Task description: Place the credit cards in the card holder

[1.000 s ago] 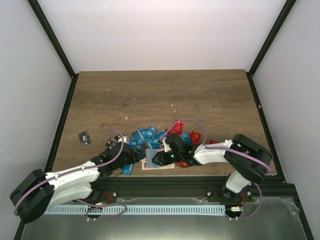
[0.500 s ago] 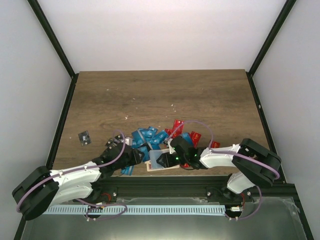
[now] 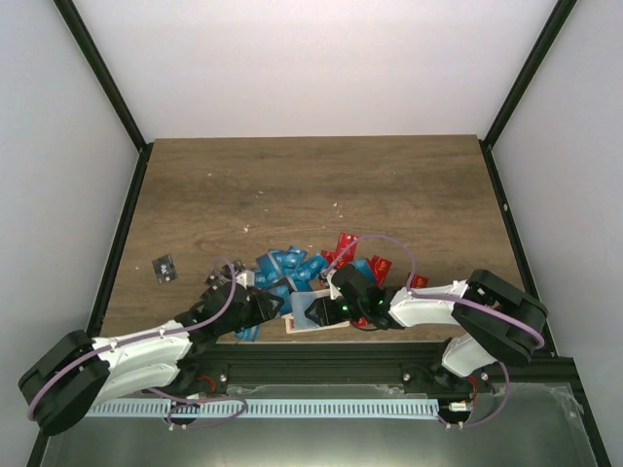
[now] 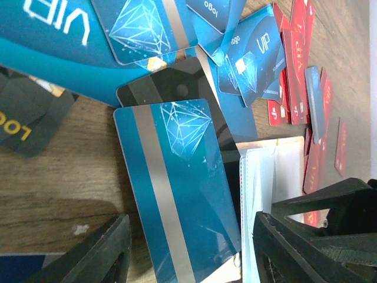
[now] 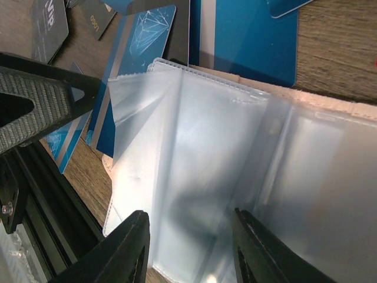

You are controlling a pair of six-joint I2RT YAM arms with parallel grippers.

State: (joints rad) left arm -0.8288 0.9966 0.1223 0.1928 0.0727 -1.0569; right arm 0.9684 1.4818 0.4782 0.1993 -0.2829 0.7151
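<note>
Desk (image 3: 389, 185): brown wood grain, enclosed by white walls (image 3: 311, 58).
Card holder (image 3: 295, 325): at near edge, centre; long axis left-right; mostly hidden under right arm.
Right fingers (image 5: 126, 247): clear sleeves flanked; clamped or free cannot be told.
Credit cards (image 3: 292, 265): heaped just behind holder.
Left fingers (image 4: 100, 253): held apart; blue card (image 4: 177, 194) straddled.

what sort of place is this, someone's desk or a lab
Most likely a robot lab cell: a wooden table boxed in by a black frame and plain white walls, a left arm and right arm bolted at its near edge, and a heap of cards.
</note>
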